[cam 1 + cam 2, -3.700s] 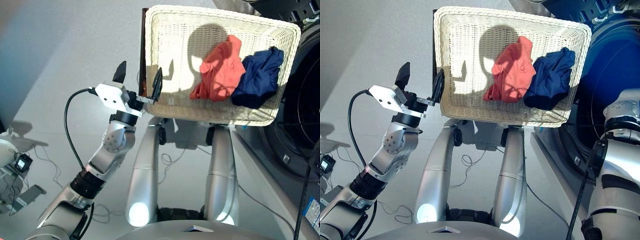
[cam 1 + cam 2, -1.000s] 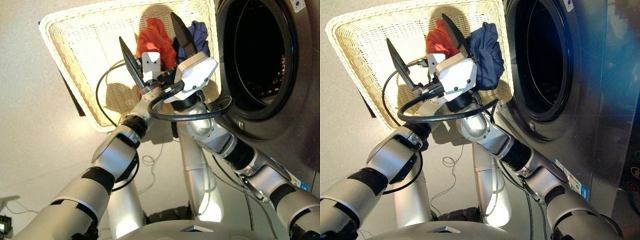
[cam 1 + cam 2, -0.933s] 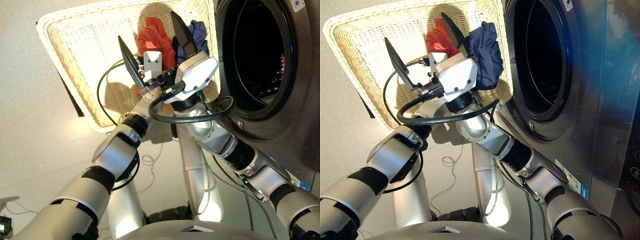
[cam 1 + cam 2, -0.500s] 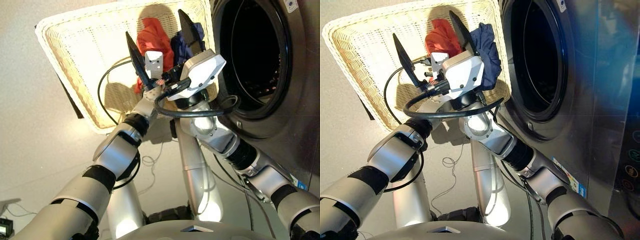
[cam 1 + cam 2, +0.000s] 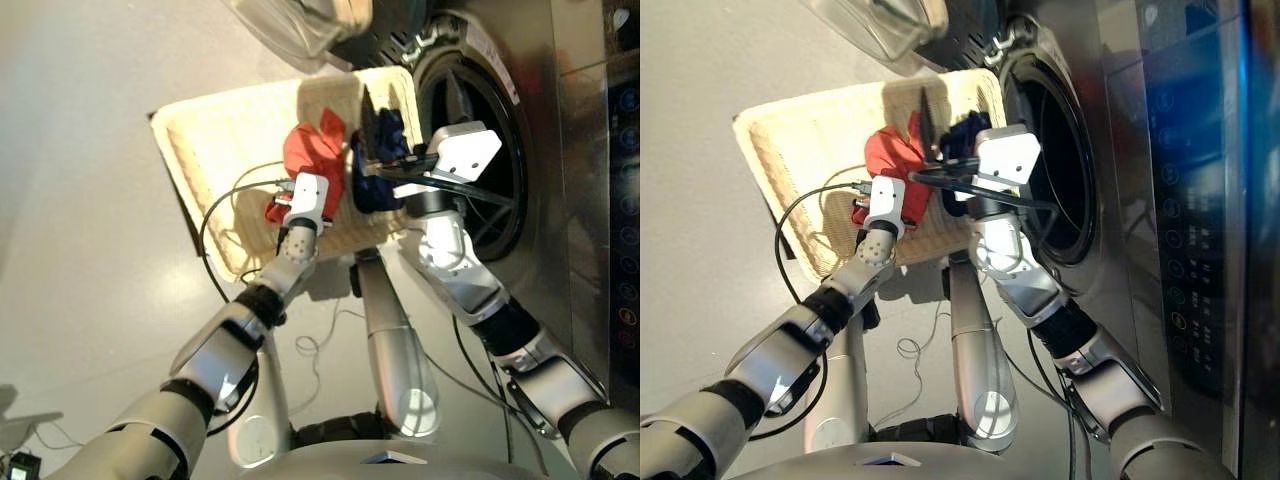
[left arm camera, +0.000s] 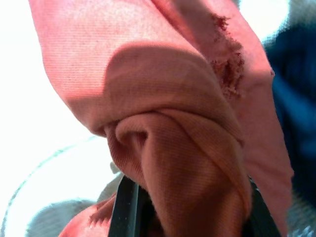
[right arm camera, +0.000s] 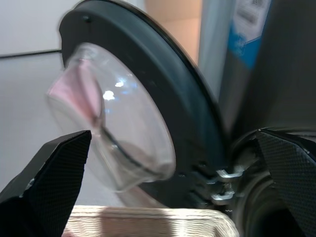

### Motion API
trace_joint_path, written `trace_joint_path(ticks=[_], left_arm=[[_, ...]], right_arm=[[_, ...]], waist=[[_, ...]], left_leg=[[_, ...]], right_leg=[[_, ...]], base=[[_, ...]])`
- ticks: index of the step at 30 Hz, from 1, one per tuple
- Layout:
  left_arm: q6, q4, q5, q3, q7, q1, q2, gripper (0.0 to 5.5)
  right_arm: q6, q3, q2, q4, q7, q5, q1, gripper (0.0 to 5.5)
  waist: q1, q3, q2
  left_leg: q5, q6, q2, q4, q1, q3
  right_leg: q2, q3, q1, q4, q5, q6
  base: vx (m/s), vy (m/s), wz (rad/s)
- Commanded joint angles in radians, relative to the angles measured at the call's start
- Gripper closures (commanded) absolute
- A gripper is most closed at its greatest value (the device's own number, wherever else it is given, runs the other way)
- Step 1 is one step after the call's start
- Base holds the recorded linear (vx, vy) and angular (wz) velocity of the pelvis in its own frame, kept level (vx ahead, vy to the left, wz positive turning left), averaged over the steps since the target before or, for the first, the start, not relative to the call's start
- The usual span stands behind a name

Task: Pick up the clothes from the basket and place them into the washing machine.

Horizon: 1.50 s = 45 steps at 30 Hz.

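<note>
The left gripper (image 6: 185,217) reaches into the basket (image 5: 225,150), its black fingers (image 6: 126,207) appearing closed on a fold of the coral-red garment (image 5: 312,160), though the cloth hides most of them. The navy blue garment (image 5: 378,160) lies just beside that gripper, on its washing-machine side, touching the red one. The right gripper (image 7: 163,185) hangs above the navy garment with its fingers spread wide and nothing between them; ahead of it stands the open glass door (image 7: 128,123) of the washing machine (image 5: 1070,180).
</note>
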State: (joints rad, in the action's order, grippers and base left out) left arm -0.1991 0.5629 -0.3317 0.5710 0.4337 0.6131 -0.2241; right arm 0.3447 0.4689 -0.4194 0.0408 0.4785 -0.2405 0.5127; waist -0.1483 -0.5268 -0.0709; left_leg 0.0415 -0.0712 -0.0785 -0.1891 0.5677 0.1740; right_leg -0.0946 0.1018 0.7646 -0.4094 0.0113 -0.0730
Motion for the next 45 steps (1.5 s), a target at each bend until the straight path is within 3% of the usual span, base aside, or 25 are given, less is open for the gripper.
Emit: trace_joint_path(ticks=[1, 6, 13, 18, 23, 27, 30, 35, 45], left_arm=[[-0.097, -0.217, 0.067, -0.052, -0.040, -0.054, -0.059, 5.50], [-0.126, -0.489, 0.154, -0.120, -0.096, -0.169, -0.199, 5.50], [-0.172, -0.703, 0.084, -0.202, -0.200, -0.281, -0.283, 5.50], [-0.194, -0.813, 0.009, -0.216, -0.301, -0.299, -0.347, 5.50], [-0.200, -0.858, -0.082, -0.190, -0.445, -0.291, -0.441, 5.50], [-0.199, -0.873, -0.103, -0.166, -0.482, -0.275, -0.494, 5.50], [-0.191, -0.891, -0.126, -0.135, -0.512, -0.255, -0.530, 5.50], [-0.186, -0.910, -0.139, -0.095, -0.545, -0.217, -0.559, 5.50], [-0.195, -0.930, -0.096, -0.004, -0.559, -0.086, -0.600, 5.50]], right_arm=[[0.021, -0.080, -0.023, 0.047, -0.038, 0.046, -0.057, 0.00], [0.023, -0.110, -0.003, 0.050, -0.117, -0.026, -0.125, 0.00], [-0.016, -0.098, -0.043, 0.107, -0.248, -0.061, -0.195, 0.00], [-0.042, -0.070, -0.097, 0.151, -0.356, -0.095, -0.199, 0.00], [-0.068, -0.020, -0.223, 0.233, -0.484, -0.163, -0.122, 0.00], [-0.079, 0.010, -0.267, 0.264, -0.509, -0.188, -0.046, 0.00], [-0.106, 0.080, -0.298, 0.244, -0.521, -0.164, 0.095, 0.00], [-0.137, 0.180, -0.287, 0.185, -0.553, -0.154, 0.231, 0.00], [-0.189, 0.313, -0.196, 0.035, -0.605, -0.154, 0.370, 0.00]], waist=[[0.029, 0.007, 0.037], [0.066, 0.019, 0.044], [0.092, 0.087, 0.041], [0.099, 0.122, 0.047], [0.105, 0.143, 0.050], [0.109, 0.149, 0.051], [0.114, 0.155, 0.049], [0.123, 0.158, 0.051], [0.133, 0.153, 0.054]], left_leg=[[-0.018, 0.007, 0.055, 0.005, -0.050, -0.024], [-0.005, 0.007, 0.063, 0.083, -0.193, -0.015], [0.030, 0.000, 0.064, 0.185, -0.299, -0.020], [0.058, -0.006, 0.063, 0.258, -0.350, -0.027], [0.061, -0.010, 0.064, 0.264, -0.366, -0.030], [0.060, -0.009, 0.065, 0.265, -0.366, -0.027], [0.060, -0.009, 0.066, 0.264, -0.365, -0.023], [0.062, -0.010, 0.069, 0.263, -0.363, -0.023], [0.069, -0.012, 0.071, 0.262, -0.353, -0.026]], right_leg=[[-0.019, -0.023, -0.170, 0.198, 0.115, -0.100], [-0.036, -0.033, -0.309, 0.265, 0.126, -0.114], [-0.053, -0.049, -0.400, 0.323, 0.131, -0.119], [-0.062, -0.062, -0.427, 0.342, 0.129, -0.121], [-0.065, -0.061, -0.438, 0.350, 0.131, -0.121], [-0.069, -0.059, -0.434, 0.348, 0.132, -0.122], [-0.073, -0.054, -0.433, 0.352, 0.137, -0.121], [-0.075, -0.051, -0.429, 0.353, 0.140, -0.120], [-0.080, -0.046, -0.422, 0.354, 0.143, -0.121]], base=[[0.092, 0.007, 0.115], [0.093, 0.031, 0.003], [0.069, 0.015, -0.018], [0.010, 0.003, 0.016], [0.000, 0.000, 0.000], [0.000, 0.000, 0.000], [0.000, 0.000, 0.000], [0.000, 0.000, 0.000], [0.000, 0.000, 0.000]])
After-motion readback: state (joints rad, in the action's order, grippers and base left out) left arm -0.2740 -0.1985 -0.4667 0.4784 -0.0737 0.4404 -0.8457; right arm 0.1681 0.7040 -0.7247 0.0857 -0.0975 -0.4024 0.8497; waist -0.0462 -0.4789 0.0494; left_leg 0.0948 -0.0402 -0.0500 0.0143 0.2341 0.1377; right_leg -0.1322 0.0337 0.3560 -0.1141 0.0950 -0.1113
